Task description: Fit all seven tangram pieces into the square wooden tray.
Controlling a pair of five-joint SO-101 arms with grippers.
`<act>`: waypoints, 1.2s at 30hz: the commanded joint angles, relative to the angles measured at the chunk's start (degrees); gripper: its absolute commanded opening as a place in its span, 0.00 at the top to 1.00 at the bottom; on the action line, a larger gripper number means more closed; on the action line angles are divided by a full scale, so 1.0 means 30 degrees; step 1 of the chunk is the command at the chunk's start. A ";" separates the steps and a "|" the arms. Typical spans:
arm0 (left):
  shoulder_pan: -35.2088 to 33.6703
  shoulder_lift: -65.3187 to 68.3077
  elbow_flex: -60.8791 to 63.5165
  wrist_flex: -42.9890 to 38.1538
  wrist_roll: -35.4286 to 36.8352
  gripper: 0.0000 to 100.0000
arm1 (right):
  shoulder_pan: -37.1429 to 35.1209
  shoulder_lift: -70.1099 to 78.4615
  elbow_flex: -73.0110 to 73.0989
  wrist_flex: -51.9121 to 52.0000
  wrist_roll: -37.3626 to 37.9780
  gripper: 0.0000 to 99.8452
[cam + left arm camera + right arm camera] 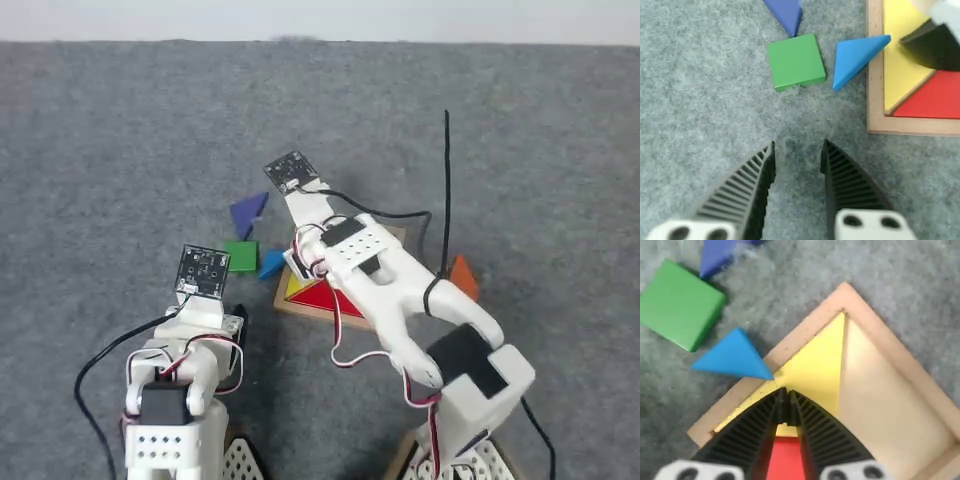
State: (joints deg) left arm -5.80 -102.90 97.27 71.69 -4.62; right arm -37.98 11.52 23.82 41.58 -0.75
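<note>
While the right gripper sits with its jaws pressed together on nothing, tips low over the yellow triangle close to its seam with the red triangle, we see the main risk there: a push from those closed tips could slide or tilt either seated piece inside the square wooden tray, and we cannot tell whether they touch the wood. Both triangles lie flat toward one corner of the tray, pale floor showing beside them. The light blue triangle lies on the carpet with one corner at the tray's rim, perhaps over it, so a sideways sweep by that arm could knock it away or wedge it. The left gripper hangs spread apart and empty above the carpet, near the green square, with the dark blue triangle just beyond. If both arms go for this cluster together, we judge a collision likely, since the pieces lie close. The orange triangle lies on the tray's other side, beside the right arm, whose cable could drag it.
</note>
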 commanded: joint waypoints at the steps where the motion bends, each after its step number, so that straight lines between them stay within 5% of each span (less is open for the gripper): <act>1: -0.0029 -0.0322 -0.0308 0.0088 -0.0059 0.85 | -0.0278 0.0396 -0.0908 -0.0073 0.0440 0.99; 9: -0.0029 -0.0322 -0.0308 0.0088 -0.0059 0.85 | -0.0220 -0.4440 -0.0498 0.2857 0.0381 0.99; 15: -0.0029 -0.0322 -0.0308 0.0088 -0.0059 0.85 | 0.4762 -1.0095 -0.0498 0.9333 0.0967 0.98; 19: -0.0029 -0.0322 -0.0308 0.0088 -0.0059 0.85 | 0.8835 -1.0330 -0.0293 1.2000 0.2901 0.88; 36: -0.0029 -0.0322 -0.0308 0.0088 -0.0059 0.85 | 1.2908 -0.2505 0.3223 0.6022 0.6183 0.82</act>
State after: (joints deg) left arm -5.80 -102.90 97.27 71.69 -4.62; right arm -0.88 1.32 33.76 62.68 16.40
